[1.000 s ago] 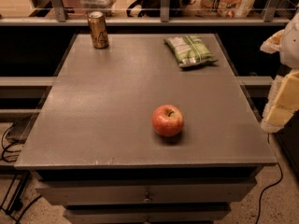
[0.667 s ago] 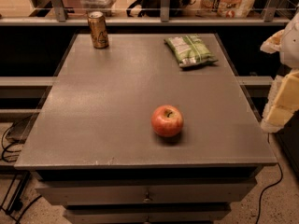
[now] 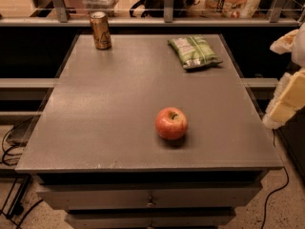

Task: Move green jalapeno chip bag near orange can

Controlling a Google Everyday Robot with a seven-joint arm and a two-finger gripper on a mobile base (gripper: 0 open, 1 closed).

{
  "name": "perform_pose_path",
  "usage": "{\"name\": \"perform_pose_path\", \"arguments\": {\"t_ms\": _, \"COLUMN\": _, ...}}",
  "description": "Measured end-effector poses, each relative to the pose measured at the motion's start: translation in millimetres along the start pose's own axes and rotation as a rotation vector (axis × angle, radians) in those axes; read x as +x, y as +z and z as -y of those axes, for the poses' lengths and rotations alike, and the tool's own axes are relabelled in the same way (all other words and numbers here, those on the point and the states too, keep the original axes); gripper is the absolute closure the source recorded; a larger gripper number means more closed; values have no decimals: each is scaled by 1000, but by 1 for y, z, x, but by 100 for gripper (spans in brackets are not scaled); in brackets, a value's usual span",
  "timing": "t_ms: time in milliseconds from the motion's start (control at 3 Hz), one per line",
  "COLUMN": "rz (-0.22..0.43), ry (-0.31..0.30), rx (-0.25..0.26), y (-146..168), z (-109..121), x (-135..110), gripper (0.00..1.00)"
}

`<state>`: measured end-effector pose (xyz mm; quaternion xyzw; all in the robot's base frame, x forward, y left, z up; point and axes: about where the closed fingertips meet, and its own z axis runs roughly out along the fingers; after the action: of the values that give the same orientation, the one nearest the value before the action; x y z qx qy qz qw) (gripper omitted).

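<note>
The green jalapeno chip bag lies flat at the far right of the grey table. The orange can stands upright at the far left corner, well apart from the bag. My gripper shows as cream-coloured parts at the right edge of the view, beside the table's right side and off its top. It is nearer than the bag and to its right, and touches nothing on the table.
A red apple sits near the middle front of the table. A metal rail runs behind the far edge, with bags and boxes beyond it. Drawers sit under the table front. Cables lie on the floor at both sides.
</note>
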<state>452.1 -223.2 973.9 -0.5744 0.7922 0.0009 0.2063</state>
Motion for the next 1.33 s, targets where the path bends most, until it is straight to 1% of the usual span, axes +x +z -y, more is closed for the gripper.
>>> {"name": "perform_pose_path", "arguments": {"t_ms": 333, "rz": 152, "ry": 61, "rx": -30, "y": 18, "z": 16, "x": -10, "gripper": 0}}
{"name": "perform_pose_path", "arguments": {"t_ms": 667, "rz": 252, "ry": 102, "rx": -34, "y": 35, "z": 43, "x": -23, "gripper": 0}}
{"name": "perform_pose_path", "arguments": {"t_ms": 1000, "rz": 314, "ry": 125, "rx": 4, "y": 45, "z": 80, "x": -39, "gripper": 0}}
{"name": "perform_pose_path", "arguments": {"t_ms": 1333, "rz": 394, "ry": 121, "rx": 38, "y": 53, "z": 121, "x": -65, "gripper": 0}}
